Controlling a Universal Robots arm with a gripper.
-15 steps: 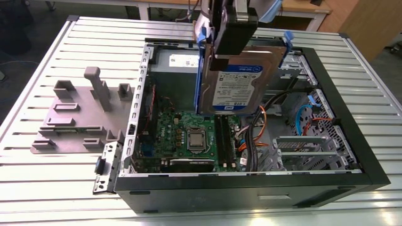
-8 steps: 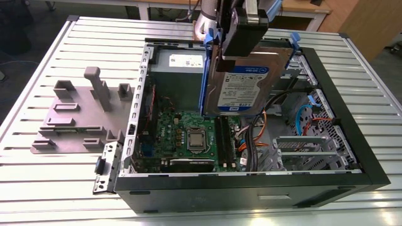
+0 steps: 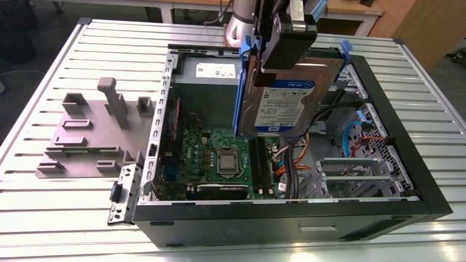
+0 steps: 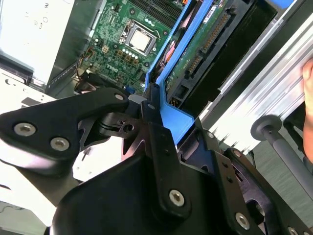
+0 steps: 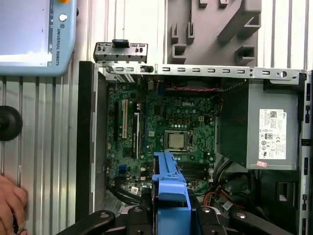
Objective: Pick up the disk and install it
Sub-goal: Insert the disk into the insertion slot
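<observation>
The hand (image 4: 155, 108) grips the disk (image 4: 203, 41) by its blue rail (image 4: 177, 63), edge-on above the green motherboard (image 4: 122, 34)

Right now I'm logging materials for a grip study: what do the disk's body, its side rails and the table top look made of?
Disk body: bare metal, likely aluminium, going by the dull silvery sheen around a paper-like label. Side rails: plastic, judging by the saturated blue colour and smooth moulded look. Table top: probably extruded aluminium, as it is pale grey and ribbed with straight parallel slots.
</observation>
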